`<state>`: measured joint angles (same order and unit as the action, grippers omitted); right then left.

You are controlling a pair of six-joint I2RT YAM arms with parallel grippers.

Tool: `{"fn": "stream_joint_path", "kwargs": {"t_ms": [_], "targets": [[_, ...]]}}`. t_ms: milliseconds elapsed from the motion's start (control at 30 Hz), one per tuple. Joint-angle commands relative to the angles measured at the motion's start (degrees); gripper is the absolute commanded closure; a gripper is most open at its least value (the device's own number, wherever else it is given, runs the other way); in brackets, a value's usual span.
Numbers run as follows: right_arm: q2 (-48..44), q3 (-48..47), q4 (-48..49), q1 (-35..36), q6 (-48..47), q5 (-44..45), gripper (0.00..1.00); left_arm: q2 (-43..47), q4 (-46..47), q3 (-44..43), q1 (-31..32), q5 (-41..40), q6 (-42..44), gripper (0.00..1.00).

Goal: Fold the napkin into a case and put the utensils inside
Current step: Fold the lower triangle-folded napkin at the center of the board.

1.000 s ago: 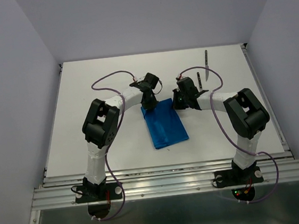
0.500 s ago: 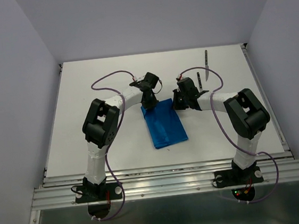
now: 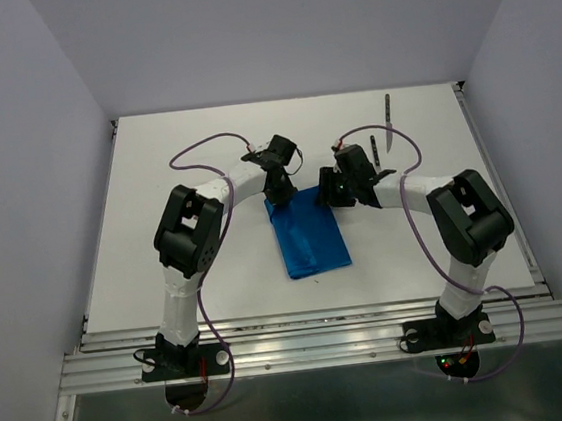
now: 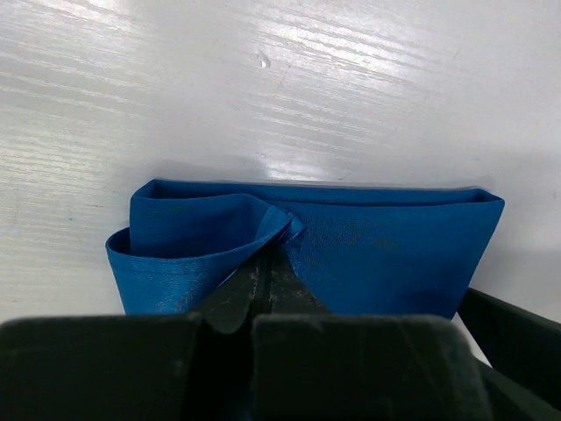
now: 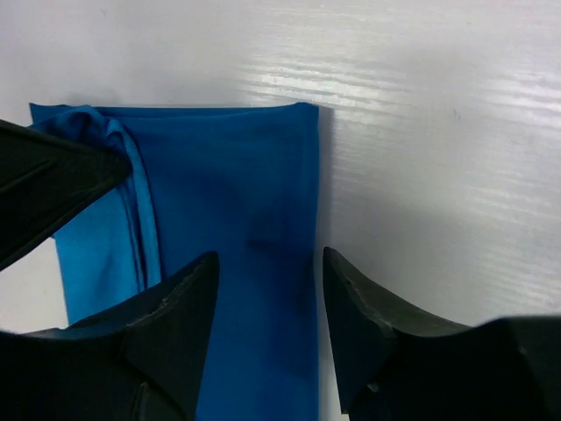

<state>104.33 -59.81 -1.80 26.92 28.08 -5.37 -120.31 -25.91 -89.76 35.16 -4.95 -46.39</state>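
Observation:
The blue napkin (image 3: 310,234) lies folded into a narrow rectangle at the table's middle. My left gripper (image 3: 279,197) is at its far left corner, shut on a raised flap of the top layer (image 4: 206,232), so that end gapes like a pouch; the left gripper (image 4: 267,253) has its jaws pressed together. My right gripper (image 3: 326,192) hovers open over the far right corner. In the right wrist view, the right gripper (image 5: 267,263) straddles the napkin's right edge (image 5: 302,193) and holds nothing. A slim utensil (image 3: 388,125) lies at the far right. No fork is in view.
A thin dark thing (image 3: 373,152) lies beside the right arm's wrist; what it is I cannot tell. The left gripper's black finger (image 5: 48,184) shows at the left of the right wrist view. White table (image 3: 187,271) spreads round the napkin.
The right gripper has opened and let go of the napkin's far right corner, shifting slightly left. The left gripper keeps its hold and has not moved.

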Motion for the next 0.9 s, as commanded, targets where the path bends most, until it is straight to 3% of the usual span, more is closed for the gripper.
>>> {"fn": "stream_joint_path", "kwargs": {"t_ms": [0, 167, 267, 300, 367, 433, 867], "targets": [[-6.7, 1.5, -1.7, -0.1, 0.7, 2.4, 0.35, 0.3, 0.5, 0.1, -0.2, -0.4, -0.9, 1.0], [-13.4, 4.4, -2.1, 2.3, 2.6, 4.3, 0.34, 0.3, 0.9, 0.5, -0.2, -0.2, -0.8, 1.0], [-16.2, 6.0, -2.1, 5.8, 3.9, 4.1, 0.55, 0.3, 1.3, 0.8, -0.2, 0.0, -0.9, 1.0], [-16.7, 6.4, -2.0, 6.9, 4.4, 3.3, 0.71, 0.3, 1.4, 1.0, -0.2, 0.1, -0.8, 1.0], [-16.5, 7.1, -1.7, 10.6, 5.3, 2.2, 0.88, 0.4, 1.6, 1.3, -0.2, 0.1, -1.0, 1.0], [-16.0, 7.4, -1.4, 12.7, 6.0, 1.8, 0.94, 0.5, 1.7, 1.5, -0.2, 0.1, -1.1, 1.0], [-8.8, 14.5, 6.9, 15.5, 11.4, -2.8, 0.97, 1.0, 1.6, 1.6, -0.2, 0.1, -0.9, 1.0]]}}
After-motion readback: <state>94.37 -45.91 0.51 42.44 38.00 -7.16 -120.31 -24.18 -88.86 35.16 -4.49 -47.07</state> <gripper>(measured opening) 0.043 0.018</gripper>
